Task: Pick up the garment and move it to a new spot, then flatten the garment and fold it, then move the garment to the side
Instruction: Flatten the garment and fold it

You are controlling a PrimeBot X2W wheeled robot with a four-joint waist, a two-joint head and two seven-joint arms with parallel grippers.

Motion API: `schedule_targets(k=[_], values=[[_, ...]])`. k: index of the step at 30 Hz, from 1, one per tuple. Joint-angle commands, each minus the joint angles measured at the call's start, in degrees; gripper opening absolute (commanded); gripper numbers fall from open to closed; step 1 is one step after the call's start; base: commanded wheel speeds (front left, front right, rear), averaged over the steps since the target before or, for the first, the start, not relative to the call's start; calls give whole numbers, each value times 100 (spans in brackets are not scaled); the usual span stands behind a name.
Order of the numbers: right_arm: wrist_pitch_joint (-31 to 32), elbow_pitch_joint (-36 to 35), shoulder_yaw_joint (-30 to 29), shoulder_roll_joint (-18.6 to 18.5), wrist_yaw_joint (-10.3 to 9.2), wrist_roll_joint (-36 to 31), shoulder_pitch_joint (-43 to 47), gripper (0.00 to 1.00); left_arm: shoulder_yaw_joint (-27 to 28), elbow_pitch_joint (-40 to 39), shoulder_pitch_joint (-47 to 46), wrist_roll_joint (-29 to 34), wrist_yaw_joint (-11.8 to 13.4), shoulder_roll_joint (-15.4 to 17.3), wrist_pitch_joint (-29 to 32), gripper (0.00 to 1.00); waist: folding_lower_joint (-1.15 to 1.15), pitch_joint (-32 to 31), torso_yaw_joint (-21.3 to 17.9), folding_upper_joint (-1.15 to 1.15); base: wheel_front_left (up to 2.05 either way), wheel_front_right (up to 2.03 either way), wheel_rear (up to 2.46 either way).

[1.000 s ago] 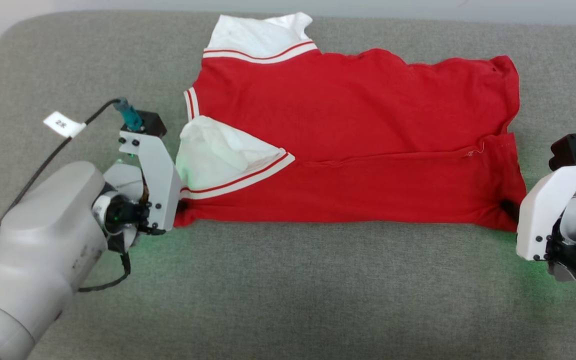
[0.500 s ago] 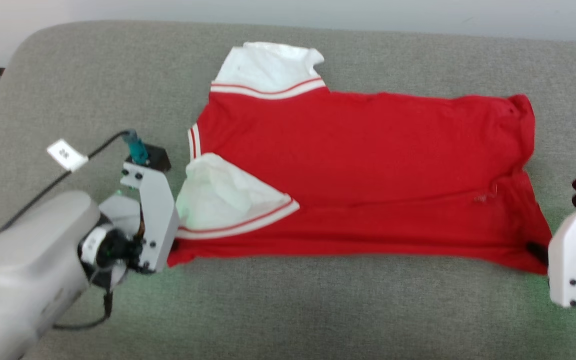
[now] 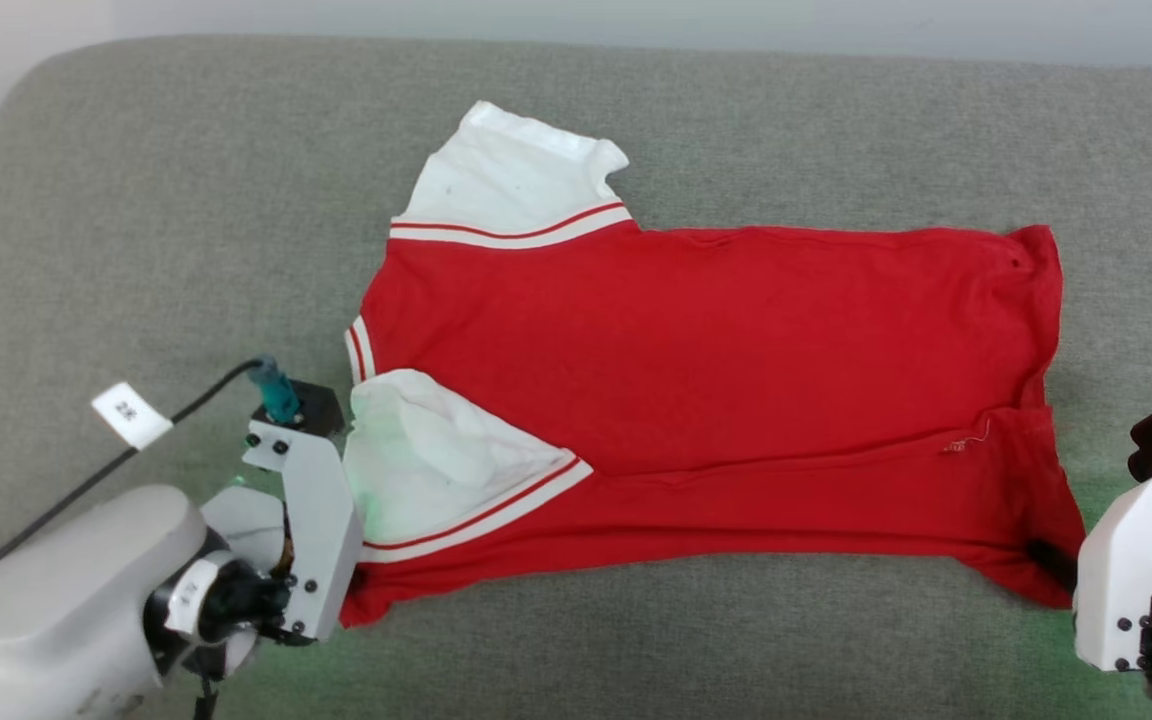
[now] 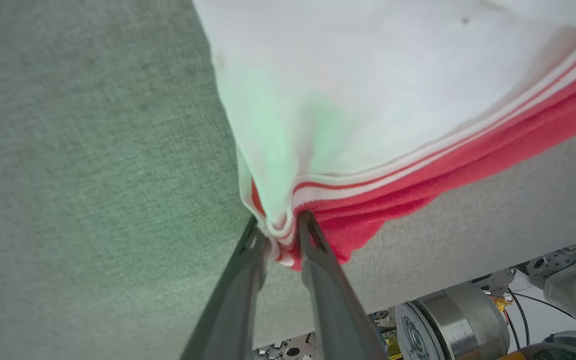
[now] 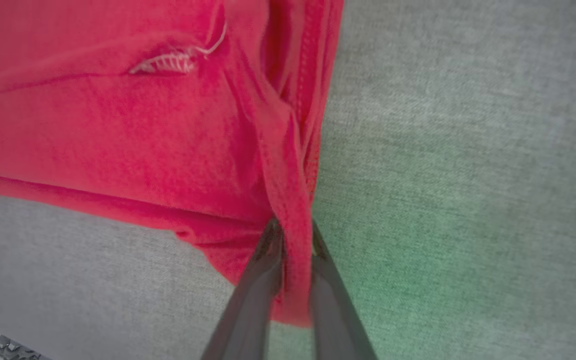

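Note:
The garment (image 3: 696,380), a red jersey with white sleeves and striped trim, lies spread on the grey padded table (image 3: 136,200) with its near part folded over. At its near left corner, by the folded white sleeve (image 3: 436,460), my left gripper (image 3: 354,585) pinches the striped hem. The left wrist view shows that bunched corner (image 4: 318,210) caught between the left gripper's (image 4: 280,225) dark fingers. My right gripper (image 3: 1048,560) holds the near right corner. In the right wrist view a red hem fold (image 5: 288,190) runs down between the right gripper's (image 5: 293,232) fingers.
A black cable with a white tag (image 3: 131,415) trails from my left wrist over the table. The table's near edge lies just below the garment, and the robot's base (image 4: 448,325) shows beyond it. Bare grey cloth surrounds the garment.
Both grippers have drawn the garment toward me across the table, and its far edge now lies straighter. The head camera has also shifted.

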Motion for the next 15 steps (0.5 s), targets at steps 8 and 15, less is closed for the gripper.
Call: schedule_targets(k=[8,15], values=[[-427,-68,88,133,-12,-12,-224,100,255,-366,-319,75,265,416,92,100,0,-31,-190,0,0,0,0],[-1146,-464,104,252,-11,-35,-492,100,547,-497,-904,173,306,659,222,100,0,35,-495,0,0,0,0]])
